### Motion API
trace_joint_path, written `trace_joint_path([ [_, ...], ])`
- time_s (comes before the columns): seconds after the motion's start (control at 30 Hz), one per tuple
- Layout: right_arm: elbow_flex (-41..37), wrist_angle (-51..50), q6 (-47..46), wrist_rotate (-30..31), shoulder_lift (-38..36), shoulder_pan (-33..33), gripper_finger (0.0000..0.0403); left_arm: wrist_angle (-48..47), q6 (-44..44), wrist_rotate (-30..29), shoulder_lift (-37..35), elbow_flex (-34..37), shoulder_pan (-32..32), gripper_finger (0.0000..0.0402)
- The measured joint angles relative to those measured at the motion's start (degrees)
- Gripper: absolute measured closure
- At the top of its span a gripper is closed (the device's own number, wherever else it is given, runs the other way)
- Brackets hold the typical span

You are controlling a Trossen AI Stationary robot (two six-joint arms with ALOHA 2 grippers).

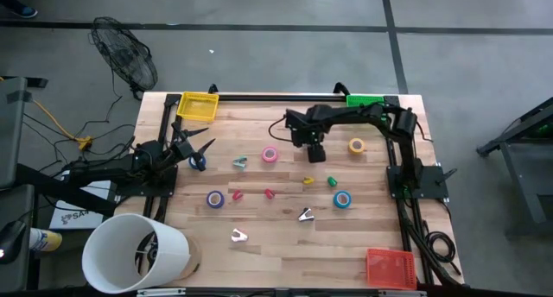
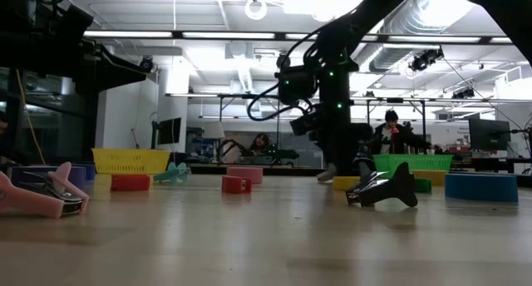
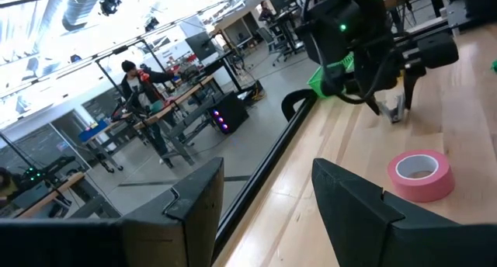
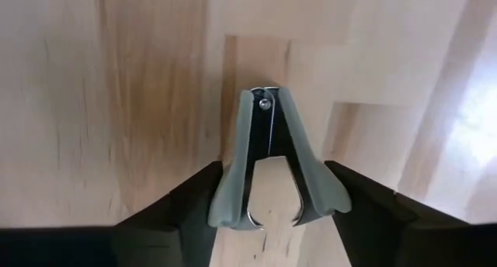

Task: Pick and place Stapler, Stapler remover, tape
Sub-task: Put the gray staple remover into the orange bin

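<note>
A grey staple remover [image 4: 272, 166] lies flat on the wooden table, hinge end away from the wrist camera. My right gripper [image 1: 315, 154] points down over it at the table's far middle, open, one finger beside each of its wings. My left gripper [image 3: 268, 197] waits open and level at the table's left edge with nothing between its fingers. Tape rolls lie about: pink [image 1: 270, 155], yellow [image 1: 357, 146], blue [image 1: 342, 199] and purple [image 1: 215, 199]. Small staplers, red [image 1: 269, 193] and yellow [image 1: 308, 181], rest near the middle. My right gripper comes from above, pointing down, its fingers [image 4: 194, 201] on either side of the grey staple remover's spread wings [image 4: 221, 205]. The wings reach right up to the fingers; I cannot tell whether they touch. The remover lies on the table.
A yellow basket [image 1: 197, 105] and a green basket [image 1: 365, 100] stand at the far edge, and a red basket [image 1: 390, 267] at the near right. A white bucket [image 1: 134, 254] sits at the near left. More removers lie around: teal [image 1: 239, 163], black [image 1: 305, 215], pale [image 1: 238, 236].
</note>
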State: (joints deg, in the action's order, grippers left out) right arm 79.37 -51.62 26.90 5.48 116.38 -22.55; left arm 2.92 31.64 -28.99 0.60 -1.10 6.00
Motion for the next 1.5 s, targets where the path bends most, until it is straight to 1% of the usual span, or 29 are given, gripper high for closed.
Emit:
trace_joint_path([
  [0.17, -1.4, 1.1, 1.0, -0.2, -0.2, 0.0, 0.0232, 0.0, 0.0, 0.0, 0.0, 0.0, 0.0, 0.0208],
  [0.43, -1.4, 1.8, 1.7, 0.0, -0.2, 0.1, 0.0298, 0.0, 0.0, 0.0, 0.0, 0.0, 0.0, 0.0208],
  [0.6, -1.4, 1.7, 0.4, 0.1, -0.2, 0.1, 0.0304, 0.0, 0.0, 0.0, 0.0, 0.0, 0.0, 0.0208],
  [0.7, -1.2, -0.6, -2.7, 0.5, -0.5, 0.1, 0.0304, 0.0, 0.0, 0.0, 0.0, 0.0, 0.0, 0.0208],
  [0.8, 0.2, -7.8, -7.0, 0.2, -0.5, 0.1, 0.0303, 0.0, 0.0, 0.0, 0.0, 0.0, 0.0, 0.0208],
  [0.87, 1.2, -12.6, -10.2, -1.2, -1.2, 0.1, 0.0303, 0.0, 0.0, 0.0, 0.0, 0.0, 0.0, 0.0208],
  [1.07, 1.4, -21.9, -17.9, -6.3, -6.3, 1.2, 0.0304, 0.0, 0.0, 0.0, 0.0, 0.0, 0.0, 0.0208],
  [1.17, 1.3, -24.9, -21.8, -7.4, -10.0, 3.4, 0.0304, 0.0, 0.0, 0.0, 0.0, 0.0, 0.0, 0.0208],
  [1.27, 0.1, -25.4, -26.2, -8.2, -14.2, 6.7, 0.0304, 0.0, 0.0, 0.0, 0.0, 0.0, 0.0, 0.0208],
  [1.5, -7.4, -25.0, -41.8, -9.0, -25.6, 16.7, 0.0304, 0.0, 0.0, 0.0, 0.0, 0.0, 0.0, 0.0208],
])
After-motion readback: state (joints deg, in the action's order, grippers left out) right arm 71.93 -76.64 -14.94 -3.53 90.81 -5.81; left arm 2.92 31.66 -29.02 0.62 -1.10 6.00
